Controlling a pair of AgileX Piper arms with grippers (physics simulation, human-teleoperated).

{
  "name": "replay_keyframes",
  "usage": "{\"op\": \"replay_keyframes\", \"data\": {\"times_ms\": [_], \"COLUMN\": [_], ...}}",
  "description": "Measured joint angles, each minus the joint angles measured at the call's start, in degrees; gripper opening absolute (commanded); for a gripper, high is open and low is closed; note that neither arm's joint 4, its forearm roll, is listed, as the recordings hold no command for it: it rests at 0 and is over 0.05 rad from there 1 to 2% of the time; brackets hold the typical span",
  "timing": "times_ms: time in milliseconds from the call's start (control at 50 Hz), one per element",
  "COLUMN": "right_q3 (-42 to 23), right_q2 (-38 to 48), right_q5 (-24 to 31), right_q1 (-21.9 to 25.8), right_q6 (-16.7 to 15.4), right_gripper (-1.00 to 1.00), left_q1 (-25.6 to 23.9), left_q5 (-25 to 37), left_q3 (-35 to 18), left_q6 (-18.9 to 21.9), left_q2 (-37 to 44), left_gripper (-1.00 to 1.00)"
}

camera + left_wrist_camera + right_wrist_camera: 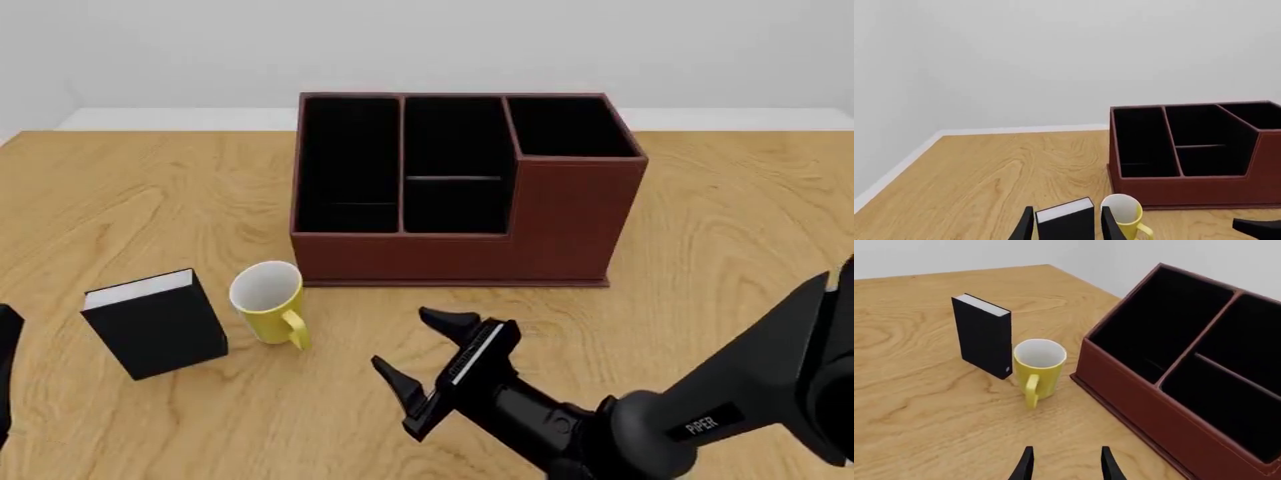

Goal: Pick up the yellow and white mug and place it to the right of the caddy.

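The right gripper (424,365) has its jaws wide open with nothing in them. It hangs over the worktop (707,250), near the front, a little right of the yellow and white mug (271,302). The mug stands upright, with its handle toward the near side. A black book (156,323) stands just left of the mug. The caddy (461,190) sits just behind the mug and reaches off to the right. The left gripper (1066,226) has its jaws open and empty too.
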Motion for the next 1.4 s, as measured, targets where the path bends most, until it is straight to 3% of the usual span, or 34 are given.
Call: {"op": "replay_keyframes", "data": {"times_ms": [420,1400], "right_q3": [-4.3,-19.0], "right_q2": [3.9,11.8], "right_q5": [0.9,9.6], "right_q1": [1.1,3.2], "right_q6": [-0.2,-0.6], "right_gripper": [1.00,1.00], "left_q1": [1.0,0.9], "left_q5": [1.2,-2.7], "left_q3": [-1.4,3.4], "left_q6": [-0.5,-2.0], "left_q2": [0.0,0.0], "left_gripper": [1.00,1.00]}}
